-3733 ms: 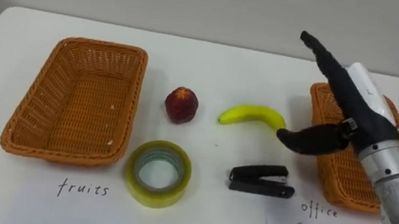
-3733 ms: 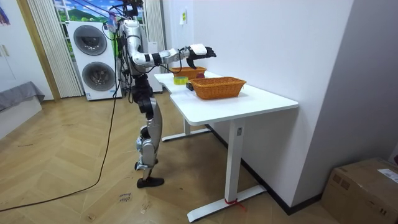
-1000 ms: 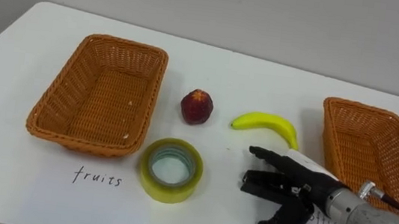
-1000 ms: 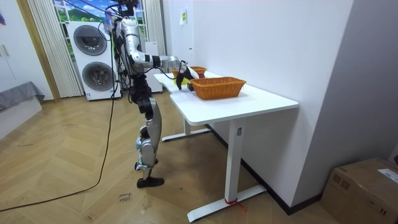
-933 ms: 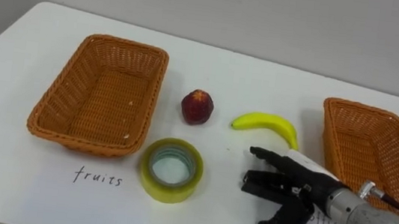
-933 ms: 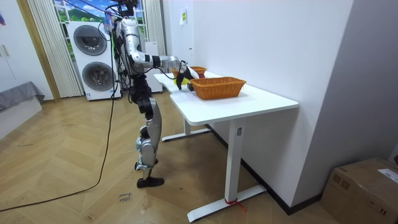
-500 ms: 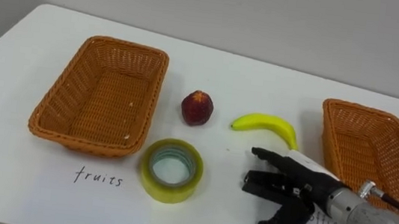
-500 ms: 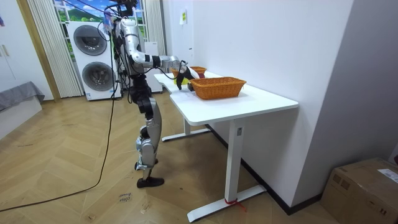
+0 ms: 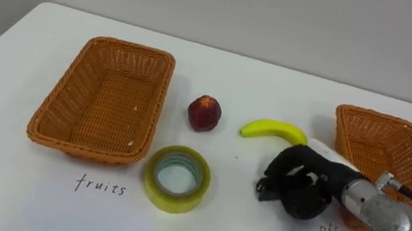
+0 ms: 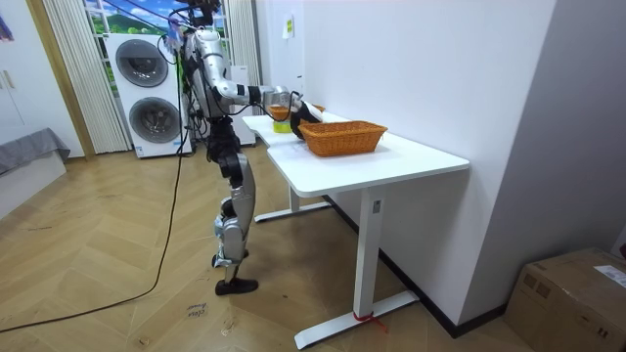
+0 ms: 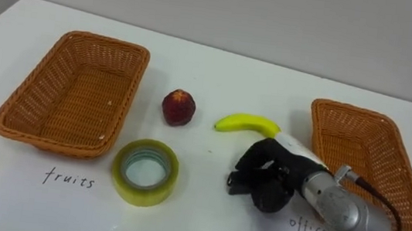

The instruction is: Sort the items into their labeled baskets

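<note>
Right hand (image 9: 303, 187): fingers curled down around the black stapler (image 9: 263, 190), near the table (image 9: 256, 82) front edge.
Stapler axis: mostly hidden; exposed end points toward the left edge.

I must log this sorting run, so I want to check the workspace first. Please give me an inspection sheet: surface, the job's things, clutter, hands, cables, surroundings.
surface: white table, with a handwritten label in front of each basket.
job's things: left basket and right basket show nothing inside; red fruit, banana and tape roll lie between them; stapler is mostly hidden under the right hand.
clutter: nothing seen.
hands: right hand is low at the table, fingers curled round the stapler.
cables: nothing seen apart from the robot's own.
surroundings: two stacked washing machines, wooden floor, cardboard box.
</note>
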Controlling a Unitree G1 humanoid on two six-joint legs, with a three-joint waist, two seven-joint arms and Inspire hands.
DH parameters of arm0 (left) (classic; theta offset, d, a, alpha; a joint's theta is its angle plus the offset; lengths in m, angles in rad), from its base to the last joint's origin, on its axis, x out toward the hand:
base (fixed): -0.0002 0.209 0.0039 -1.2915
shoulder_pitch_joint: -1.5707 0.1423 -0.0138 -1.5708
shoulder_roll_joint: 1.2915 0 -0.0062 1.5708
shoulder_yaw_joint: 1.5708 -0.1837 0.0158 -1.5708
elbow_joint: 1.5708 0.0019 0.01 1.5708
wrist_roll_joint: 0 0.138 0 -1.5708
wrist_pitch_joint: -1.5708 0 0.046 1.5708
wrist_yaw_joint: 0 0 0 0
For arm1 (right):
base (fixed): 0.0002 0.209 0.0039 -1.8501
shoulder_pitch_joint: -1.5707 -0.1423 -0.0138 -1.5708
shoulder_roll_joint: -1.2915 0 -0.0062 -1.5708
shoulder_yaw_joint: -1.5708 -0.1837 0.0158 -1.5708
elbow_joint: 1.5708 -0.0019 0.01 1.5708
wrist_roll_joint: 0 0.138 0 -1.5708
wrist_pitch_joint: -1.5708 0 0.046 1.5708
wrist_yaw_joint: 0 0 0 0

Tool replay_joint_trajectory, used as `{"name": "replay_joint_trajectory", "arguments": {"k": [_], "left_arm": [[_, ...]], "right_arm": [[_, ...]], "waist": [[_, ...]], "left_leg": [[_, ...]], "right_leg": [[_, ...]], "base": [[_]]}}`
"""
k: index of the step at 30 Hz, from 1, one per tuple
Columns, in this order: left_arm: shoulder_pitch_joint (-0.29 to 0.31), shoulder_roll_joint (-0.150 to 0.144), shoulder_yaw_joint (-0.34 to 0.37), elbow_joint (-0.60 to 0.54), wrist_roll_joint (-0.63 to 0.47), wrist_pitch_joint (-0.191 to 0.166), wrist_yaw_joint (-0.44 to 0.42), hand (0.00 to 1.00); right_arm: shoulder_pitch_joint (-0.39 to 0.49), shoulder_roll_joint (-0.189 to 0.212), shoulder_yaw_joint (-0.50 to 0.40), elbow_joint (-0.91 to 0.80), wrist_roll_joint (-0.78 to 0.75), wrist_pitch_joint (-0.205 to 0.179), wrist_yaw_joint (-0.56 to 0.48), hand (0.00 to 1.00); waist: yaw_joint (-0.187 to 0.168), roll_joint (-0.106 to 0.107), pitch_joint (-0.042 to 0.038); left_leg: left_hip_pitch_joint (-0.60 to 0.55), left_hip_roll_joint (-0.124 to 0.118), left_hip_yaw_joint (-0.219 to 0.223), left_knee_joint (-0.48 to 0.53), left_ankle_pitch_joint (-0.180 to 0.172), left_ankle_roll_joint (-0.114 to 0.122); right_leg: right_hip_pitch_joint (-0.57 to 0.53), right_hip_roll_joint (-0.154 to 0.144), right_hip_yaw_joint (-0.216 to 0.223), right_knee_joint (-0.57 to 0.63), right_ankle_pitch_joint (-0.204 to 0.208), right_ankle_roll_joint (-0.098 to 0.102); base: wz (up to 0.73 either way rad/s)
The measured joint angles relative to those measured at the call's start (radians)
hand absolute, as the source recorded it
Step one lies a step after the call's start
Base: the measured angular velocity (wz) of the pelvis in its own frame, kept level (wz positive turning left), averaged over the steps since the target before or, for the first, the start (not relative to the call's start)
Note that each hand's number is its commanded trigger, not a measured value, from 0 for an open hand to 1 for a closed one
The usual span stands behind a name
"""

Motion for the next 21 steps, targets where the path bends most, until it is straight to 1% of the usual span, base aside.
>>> {"name": "replay_joint_trajectory", "arguments": {"k": [3, 7, 8, 14, 17, 19, 21], "left_arm": [[-0.004, 0.000, 0.000, 0.000, 0.000, 0.001, -0.002, 0.00], [-0.005, 0.000, 0.000, -0.001, 0.000, 0.005, -0.006, 0.00], [-0.005, 0.000, -0.001, -0.001, 0.000, 0.005, -0.006, 0.00], [-0.005, 0.000, -0.004, -0.001, -0.001, 0.006, -0.005, 0.00], [-0.006, 0.001, -0.007, 0.000, -0.008, 0.005, 0.003, 0.00], [-0.007, 0.001, -0.007, -0.001, -0.008, 0.004, 0.008, 0.00], [-0.005, 0.001, -0.007, -0.002, -0.008, -0.005, 0.028, 0.00]], "right_arm": [[-0.001, 0.000, 0.000, 0.001, -0.001, 0.015, 0.001, 1.00], [0.009, 0.000, -0.002, -0.002, 0.012, 0.021, 0.009, 1.00], [0.010, 0.000, -0.003, 0.000, 0.016, 0.025, 0.009, 1.00], [0.011, 0.000, -0.006, -0.006, 0.023, 0.030, 0.009, 1.00], [0.012, 0.000, -0.005, -0.015, 0.038, 0.042, 0.009, 1.00], [0.013, 0.000, -0.003, -0.028, 0.039, 0.043, 0.009, 1.00], [0.017, 0.000, 0.002, -0.040, 0.049, 0.037, 0.009, 1.00]], "waist": [[0.010, 0.000, 0.0001], [0.007, 0.001, 0.0005], [0.006, 0.002, 0.0017], [0.005, 0.010, 0.0018], [0.004, 0.009, 0.0022], [-0.001, 0.009, 0.0024], [-0.003, 0.006, 0.0031]], "left_leg": [[0.001, 0.000, 0.000, -0.001, 0.000, 0.000], [0.002, 0.000, 0.000, -0.002, 0.000, 0.000], [0.001, 0.001, 0.000, -0.003, -0.001, 0.001], [-0.003, 0.000, -0.001, 0.002, -0.002, 0.002], [-0.007, -0.001, 0.000, 0.007, -0.002, 0.002], [-0.012, 0.000, 0.000, 0.011, -0.002, 0.002], [-0.014, 0.000, 0.000, 0.012, -0.002, 0.002]], "right_leg": [[0.002, 0.000, -0.001, 0.000, 0.000, 0.000], [0.003, 0.000, -0.001, 0.002, 0.000, 0.000], [0.004, 0.000, -0.001, 0.002, 0.001, -0.001], [-0.004, -0.002, 0.000, 0.015, 0.002, -0.001], [-0.012, -0.003, 0.003, 0.014, 0.002, -0.001], [-0.017, -0.002, 0.003, 0.014, 0.002, -0.001], [-0.020, -0.002, 0.004, 0.014, 0.002, -0.001]], "base": [[0.00], [0.00], [0.00], [-0.01], [0.00], [0.00], [0.00]]}}
